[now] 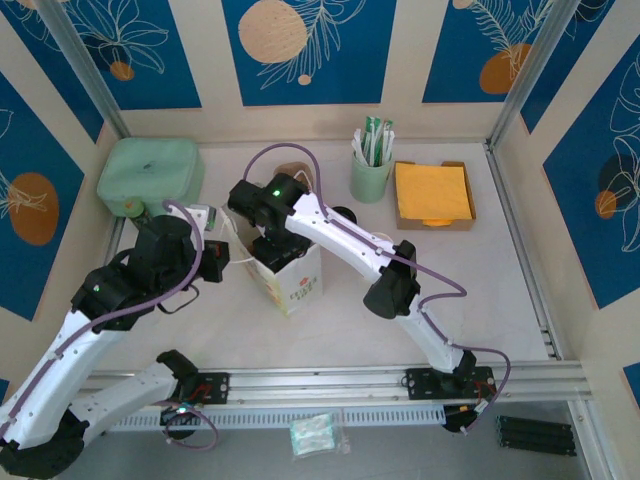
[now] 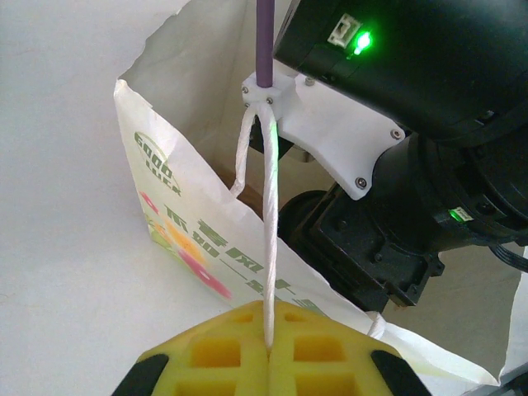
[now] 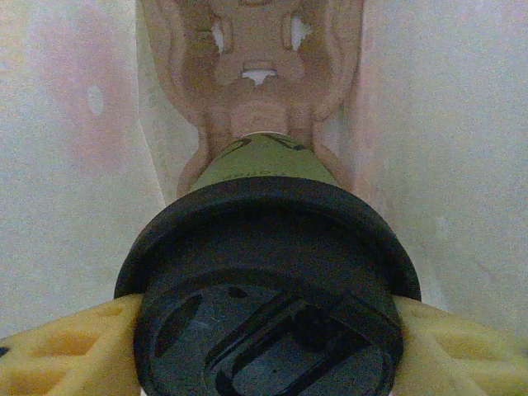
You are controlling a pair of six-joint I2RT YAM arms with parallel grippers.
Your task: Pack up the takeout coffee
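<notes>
- One takeout coffee [image 3: 264, 272] was in view. It sat inside the white paper bag [image 1: 297, 283], with the bag's white walls close on both sides in the right wrist view.
- One right gripper [image 3: 264, 351] held the cup. Its jaws stood partly open, at the width of the lid. One yellow finger [image 3: 62, 346] pressed each side of the black lid rim.
- The cup's long axis ran along the gripper's line of sight. The black lid faced the wrist camera, and the olive-green band pointed away towards the brown moulded cup carrier in the bag.
- In the top view the bag stood upright near the table's middle. The right arm's wrist reached down into its open mouth.
- One left gripper [image 2: 270, 351] was fully closed. Its two yellow pads pinched one white cord handle [image 2: 268, 239] of the bag, and the cord ran taut from the pads up to the bag's rim.
- One mint-green cup [image 1: 370, 178] holding sachets [image 1: 375, 140] stood towards the far wall, well apart from the bag.
- One tray [image 1: 401, 215] of orange napkins [image 1: 432, 190] lay just beside that cup, on its right.
- One pale green container [image 1: 150, 172] sat in the far left corner of the table [image 1: 480, 290].
</notes>
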